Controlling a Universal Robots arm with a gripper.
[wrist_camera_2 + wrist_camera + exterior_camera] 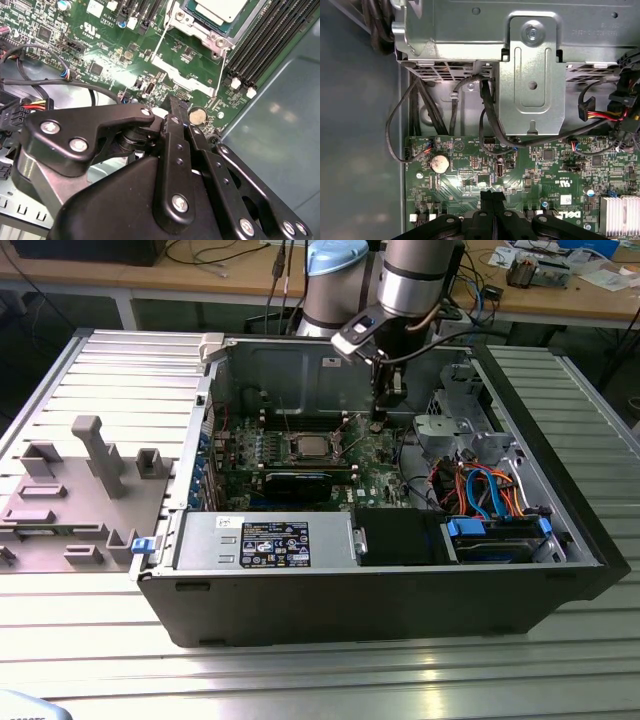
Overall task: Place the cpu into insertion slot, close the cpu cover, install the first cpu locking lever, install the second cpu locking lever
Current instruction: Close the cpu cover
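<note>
The cpu, a silvery square chip, lies in the insertion slot on the green motherboard inside the open computer case. In the second wrist view the cpu sits inside the silvery cpu cover, which lies around it. Two thin wire levers run out from the socket's corners; I cannot tell whether they are hooked down. My gripper hangs low over the board, on the exterior view's right of the socket. Its black fingers are pressed together with nothing between them, near a coin battery.
Black memory slots lie beside the socket. The drive cage and black cables stand just past the board's edge. A power supply and bundled cables fill the case's front. A grey fixture stands on the exterior view's left.
</note>
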